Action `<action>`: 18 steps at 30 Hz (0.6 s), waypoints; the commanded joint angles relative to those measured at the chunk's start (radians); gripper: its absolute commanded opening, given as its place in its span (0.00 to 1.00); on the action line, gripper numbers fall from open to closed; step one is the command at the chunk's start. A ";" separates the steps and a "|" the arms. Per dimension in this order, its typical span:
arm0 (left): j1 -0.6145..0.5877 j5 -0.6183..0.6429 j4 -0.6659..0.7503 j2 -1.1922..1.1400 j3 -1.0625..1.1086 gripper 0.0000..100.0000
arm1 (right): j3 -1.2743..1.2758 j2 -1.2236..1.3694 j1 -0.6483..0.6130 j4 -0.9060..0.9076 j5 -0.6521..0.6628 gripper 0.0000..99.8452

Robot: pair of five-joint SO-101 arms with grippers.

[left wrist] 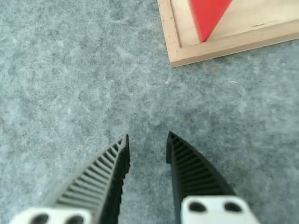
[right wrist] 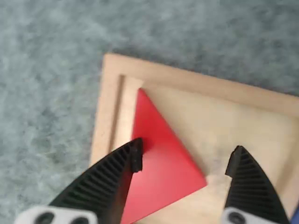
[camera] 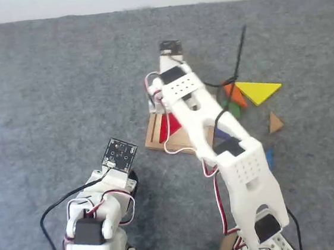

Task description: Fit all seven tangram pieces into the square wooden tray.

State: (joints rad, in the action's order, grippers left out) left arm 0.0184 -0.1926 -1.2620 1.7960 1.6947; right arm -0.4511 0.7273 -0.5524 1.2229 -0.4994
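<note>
Your right gripper (right wrist: 187,154) hangs over the square wooden tray (right wrist: 108,107). Its jaws are spread wide and there is nothing between them. Beneath it the red triangular piece (right wrist: 161,156) lies flat inside the tray, with one point tucked near a corner of the recess and one edge close along the rim. One black finger sits above that piece and the other above the bare wooden floor.

Your left gripper (left wrist: 147,140) is low over the grey felt-covered table (left wrist: 70,70). Its jaws are parted only a little and hold nothing. A corner of the tray lies just ahead of it.

In the high view your right arm (camera: 243,170) stretches across the tray and hides much of it. Your left arm (camera: 103,224) sits folded, its gripper close beside the tray.

The other pieces you can see lie on the felt on the tray's far side from the left arm:
- A large yellow triangle (camera: 259,89) lies with an orange piece (camera: 234,96) touching it.
- A green piece (camera: 234,109) is just beside the orange one.
- A small tan triangle (camera: 274,123) lies on its own.
- A light blue piece (camera: 269,157) peeks out beside the arm.
- A dark blue piece (camera: 220,135) is partly hidden next to the tray.

A black cable (camera: 240,51) crosses above the orange piece.
</note>
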 commanded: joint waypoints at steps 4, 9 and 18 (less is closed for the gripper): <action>-0.002 0.008 -0.003 0.021 -0.012 0.12 | -0.015 0.002 -0.101 -0.018 0.012 0.31; -0.002 0.008 -0.003 0.021 -0.012 0.12 | -0.015 -0.025 -0.114 -0.019 0.012 0.31; -0.002 0.008 -0.003 0.021 -0.012 0.12 | -0.009 -0.260 -0.004 0.061 0.011 0.31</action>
State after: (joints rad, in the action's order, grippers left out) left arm 0.0184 -0.1926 -1.2620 1.7960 1.6947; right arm -0.4480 0.6398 -0.5999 1.2428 -0.4979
